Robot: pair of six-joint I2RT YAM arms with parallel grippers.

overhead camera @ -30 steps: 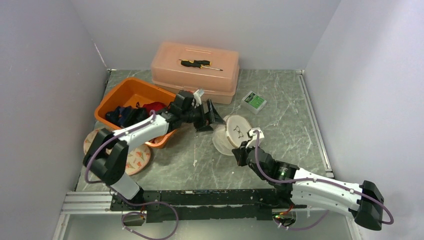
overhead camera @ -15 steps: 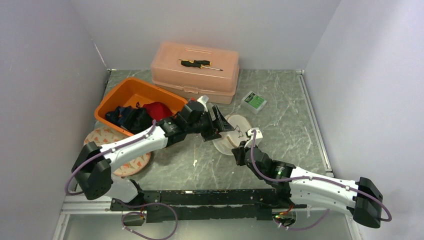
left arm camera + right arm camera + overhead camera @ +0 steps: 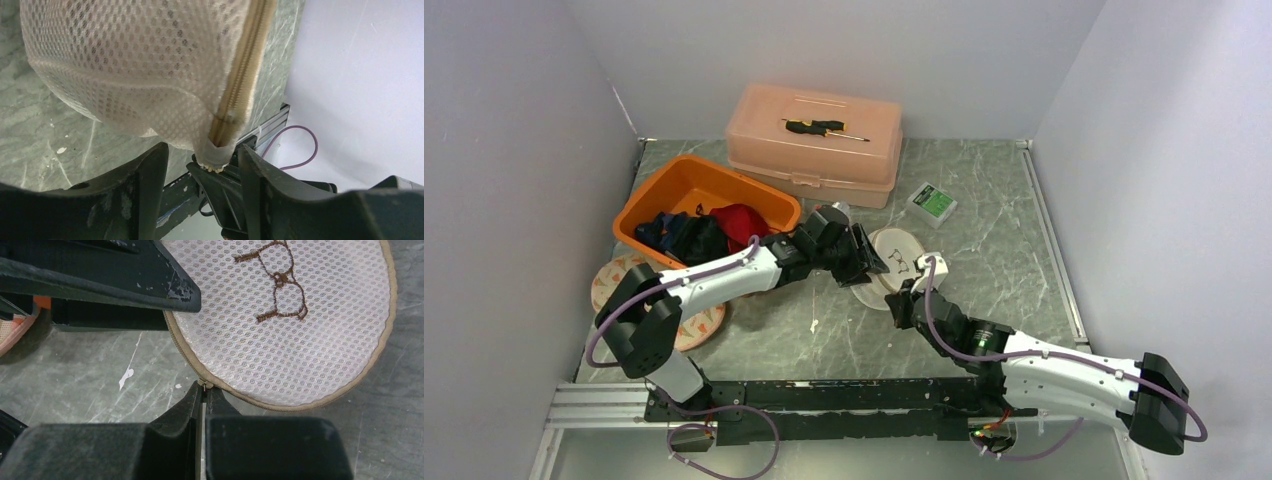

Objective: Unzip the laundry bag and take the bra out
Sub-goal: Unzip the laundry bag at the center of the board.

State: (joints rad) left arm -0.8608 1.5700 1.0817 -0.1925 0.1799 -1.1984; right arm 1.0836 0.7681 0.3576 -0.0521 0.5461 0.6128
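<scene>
Two grippers flank the laundry bag (image 3: 894, 262) lying mid-table (image 3: 984, 230). The right gripper (image 3: 204, 390), fingers pressed together, pinches the zipper pull (image 3: 202, 383) at the bag's near rim. The left gripper (image 3: 202, 155), fingers spread, straddles the zipper (image 3: 240, 85) end; the zipper runs straight away from it. Bra unseen.

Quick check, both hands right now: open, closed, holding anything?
Left hand: open, straddling the zipper end of the laundry bag, not clamped.
Right hand: closed on the zipper pull.
</scene>
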